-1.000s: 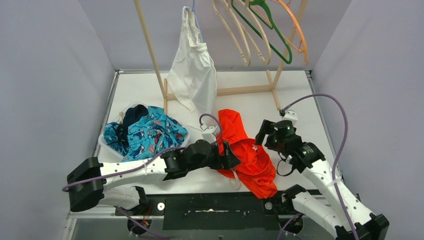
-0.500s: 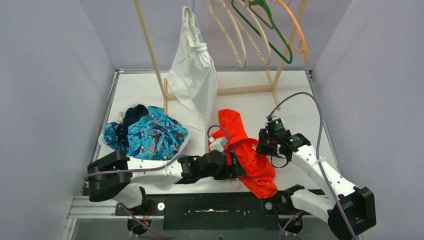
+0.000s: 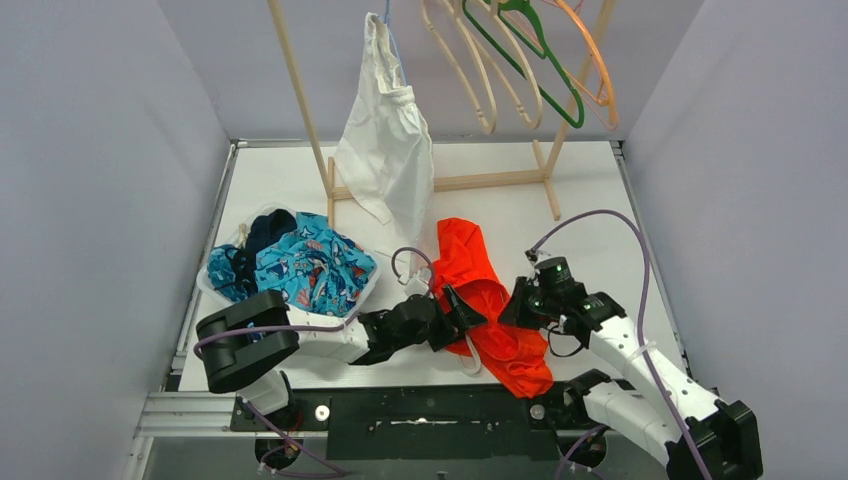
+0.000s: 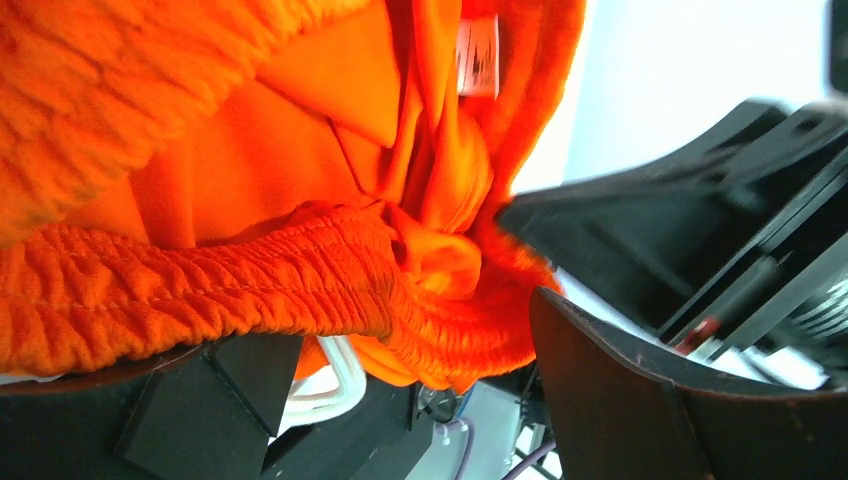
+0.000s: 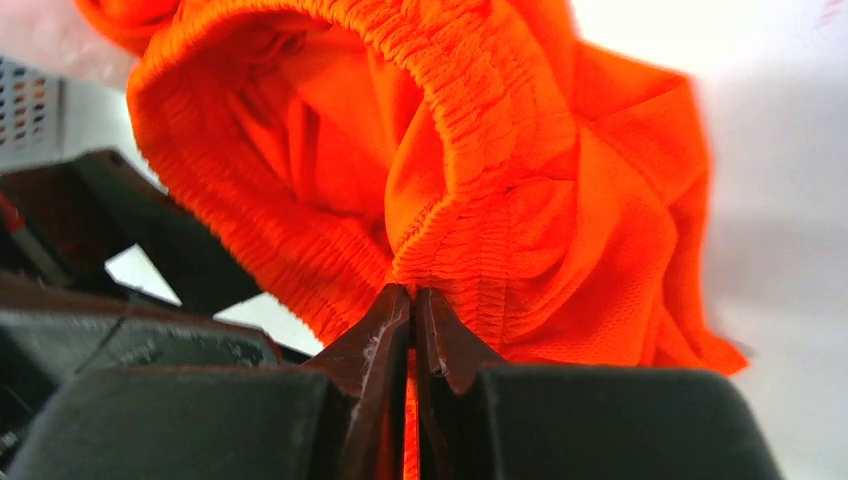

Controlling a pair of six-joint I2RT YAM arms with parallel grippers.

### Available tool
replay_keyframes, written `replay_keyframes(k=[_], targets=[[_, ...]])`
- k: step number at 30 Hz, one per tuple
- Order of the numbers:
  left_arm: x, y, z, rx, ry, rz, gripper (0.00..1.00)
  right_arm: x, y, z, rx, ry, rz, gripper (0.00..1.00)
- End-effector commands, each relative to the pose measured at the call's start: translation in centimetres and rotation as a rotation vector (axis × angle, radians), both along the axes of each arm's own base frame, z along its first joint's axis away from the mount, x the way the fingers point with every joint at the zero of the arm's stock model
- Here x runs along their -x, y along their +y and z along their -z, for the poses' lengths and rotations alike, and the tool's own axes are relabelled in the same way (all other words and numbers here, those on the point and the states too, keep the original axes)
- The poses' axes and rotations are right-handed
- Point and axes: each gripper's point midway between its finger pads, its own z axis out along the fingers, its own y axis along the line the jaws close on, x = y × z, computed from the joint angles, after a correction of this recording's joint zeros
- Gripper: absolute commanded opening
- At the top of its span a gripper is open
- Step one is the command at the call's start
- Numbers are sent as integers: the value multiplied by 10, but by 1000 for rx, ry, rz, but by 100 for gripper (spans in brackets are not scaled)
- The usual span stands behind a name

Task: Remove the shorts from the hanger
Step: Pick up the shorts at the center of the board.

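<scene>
Bright orange shorts (image 3: pixel 478 272) lie crumpled on the white table in front of the rack. My right gripper (image 3: pixel 518 305) is shut on their ribbed waistband (image 5: pixel 470 140), with a sliver of orange fabric pinched between the fingertips (image 5: pixel 413 295). My left gripper (image 3: pixel 462 312) comes in from the left and stands open, its fingers straddling the bunched waistband (image 4: pixel 300 280). A white hanger loop (image 4: pixel 335 380) pokes out under the shorts near the front edge (image 3: pixel 468 362). More shorts, teal shark-print (image 3: pixel 310 268) and navy (image 3: pixel 265 232), sit heaped at the left.
A wooden rack (image 3: pixel 440 182) stands at the back. On it hang a white garment (image 3: pixel 385 150) and bare tan (image 3: pixel 480 90), green (image 3: pixel 545 70) and orange (image 3: pixel 595 60) hangers. Grey walls close in on both sides. The heap sits in a white basket (image 3: pixel 205 280).
My right gripper has come down and leftward onto the orange shorts and shut on the waistband. The left arm has shifted a little rightward; its gripper stays open at the shorts.
</scene>
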Motion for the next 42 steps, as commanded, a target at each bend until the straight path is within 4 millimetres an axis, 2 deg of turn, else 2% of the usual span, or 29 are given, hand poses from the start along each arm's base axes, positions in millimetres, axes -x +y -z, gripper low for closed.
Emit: replay_keyframes(k=[1, 5, 6, 9, 14, 18, 24, 28, 30, 31, 32, 33, 35, 39, 42], targets=[[-26, -14, -37, 147, -39, -70, 82, 17, 34, -7, -190, -9, -86, 0], [-28, -19, -35, 132, -50, -54, 82, 36, 56, -2, -245, 7, -172, 0], [-29, -24, -40, 143, -56, -49, 82, 39, 59, 1, -242, 11, -181, 0], [-29, -24, -38, 138, -47, -48, 82, 48, 66, 4, -239, 25, -215, 0], [-31, -25, -38, 96, -63, -34, 82, 63, 71, 1, -249, 16, -294, 0], [-36, -20, -29, 67, -36, -63, 82, 73, 77, -1, -307, 12, -320, 0], [-49, -15, -19, 50, -18, -92, 81, 80, 74, 0, -326, -3, -338, 0], [-49, -21, -12, -21, -39, -52, 63, 79, 77, -7, -342, -27, -349, 0], [-48, -20, -9, -53, -52, -36, 53, 78, 78, -11, -342, -30, -351, 4], [-47, -19, -9, -65, -60, -29, 40, 77, 78, -14, -337, -36, -351, 11], [-46, -18, -9, -76, -72, -21, 29, 73, 76, -17, -315, -44, -333, 24], [-45, -17, -9, -93, -85, -16, 23, 66, 72, -22, -285, -59, -301, 36], [-44, -12, -9, -132, -106, -13, 11, 53, 60, -33, -202, -103, -245, 44], [-34, -5, -11, -212, -166, 16, 0, 22, 30, -67, -66, -253, -91, 51], [-25, 1, -21, -295, -241, 40, 0, 0, 0, -97, 7, -364, 83, 52]])
